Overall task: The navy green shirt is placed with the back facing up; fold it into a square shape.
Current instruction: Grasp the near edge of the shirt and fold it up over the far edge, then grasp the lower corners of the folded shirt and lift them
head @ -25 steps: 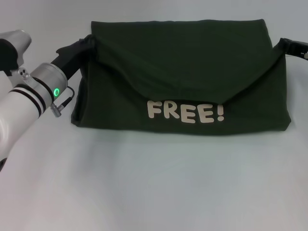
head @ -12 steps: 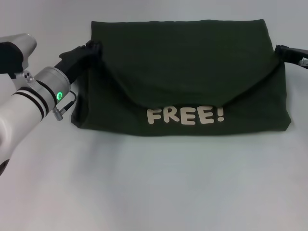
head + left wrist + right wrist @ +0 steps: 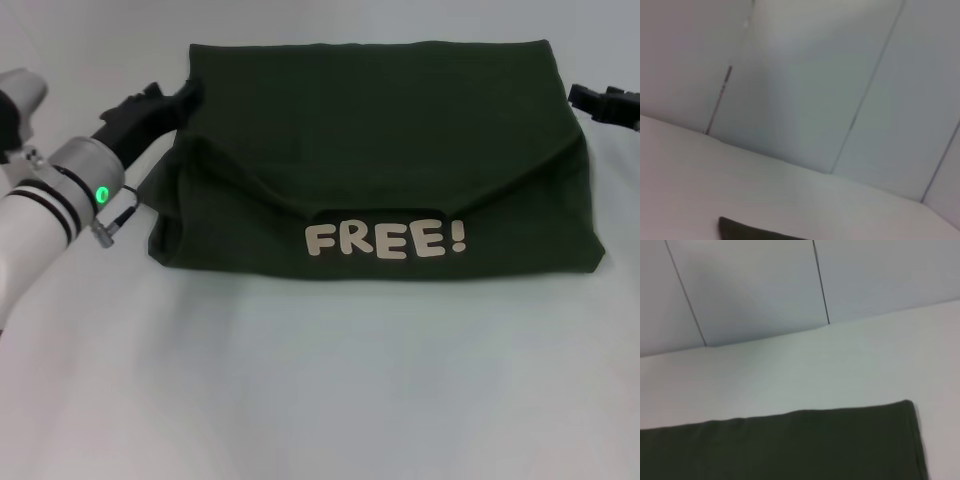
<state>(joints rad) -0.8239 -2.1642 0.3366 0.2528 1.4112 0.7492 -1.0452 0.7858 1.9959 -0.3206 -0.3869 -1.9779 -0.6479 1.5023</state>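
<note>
Folded navy green shirt [image 3: 380, 150] on the table [image 3: 320, 380], left hand [image 3: 178, 100] open above its left edge, right hand [image 3: 590, 98] just beside its right.

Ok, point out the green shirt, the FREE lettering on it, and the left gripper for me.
navy green shirt [image 3: 400, 110]: head view, on the plain upper panel.
FREE! lettering [image 3: 385, 240]: head view, middle of the white letters.
left gripper [image 3: 185, 97]: head view, at its black tip beside the shirt's left edge.
</note>
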